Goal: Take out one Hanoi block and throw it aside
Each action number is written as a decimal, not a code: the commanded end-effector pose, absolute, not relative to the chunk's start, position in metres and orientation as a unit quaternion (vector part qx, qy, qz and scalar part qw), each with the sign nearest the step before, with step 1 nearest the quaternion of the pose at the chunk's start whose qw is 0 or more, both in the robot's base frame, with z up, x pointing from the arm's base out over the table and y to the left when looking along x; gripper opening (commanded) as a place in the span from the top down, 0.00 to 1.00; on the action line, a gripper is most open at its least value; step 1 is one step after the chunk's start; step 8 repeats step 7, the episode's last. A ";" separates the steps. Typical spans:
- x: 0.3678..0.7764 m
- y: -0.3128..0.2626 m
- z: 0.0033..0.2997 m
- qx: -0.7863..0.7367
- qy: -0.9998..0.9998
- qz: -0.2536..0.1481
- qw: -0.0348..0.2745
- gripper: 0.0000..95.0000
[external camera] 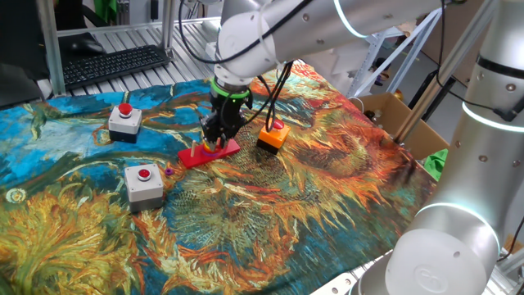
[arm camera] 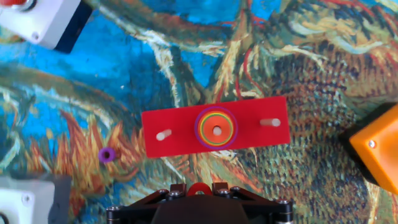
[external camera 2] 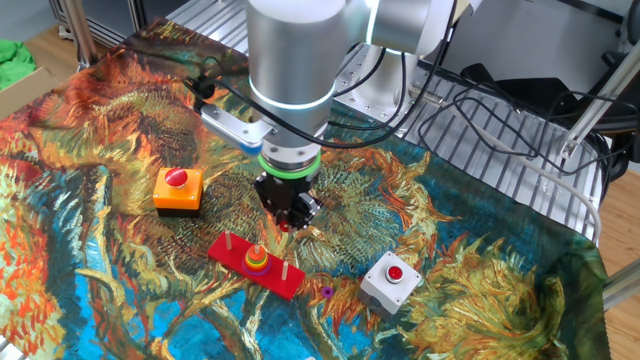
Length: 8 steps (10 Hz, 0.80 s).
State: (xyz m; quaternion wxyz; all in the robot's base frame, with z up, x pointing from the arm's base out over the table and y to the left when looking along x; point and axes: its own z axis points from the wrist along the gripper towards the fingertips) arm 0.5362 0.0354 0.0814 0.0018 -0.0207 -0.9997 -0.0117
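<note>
Gripper [external camera 2: 288, 213] hangs at frame centre, clamped on a red Hanoi block [arm camera: 198, 188], just above the red peg base [arm camera: 186, 135] carrying the ring stack [arm camera: 216, 127] mid-peg.

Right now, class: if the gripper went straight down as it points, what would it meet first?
The gripper would probably meet the tablecloth just beside the red peg base, not the ring stack; depth is unclear.
</note>
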 end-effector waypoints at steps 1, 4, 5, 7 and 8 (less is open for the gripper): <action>0.530 0.036 0.080 -0.006 -1.000 -0.011 -0.001 1.00; 0.523 0.036 0.077 0.009 -1.000 -0.007 -0.001 1.00; 0.522 0.036 0.077 0.008 -1.000 -0.007 -0.001 1.00; 0.521 0.036 0.076 0.006 -1.000 -0.005 0.000 1.00; 0.521 0.036 0.076 0.006 -1.000 -0.005 0.000 1.00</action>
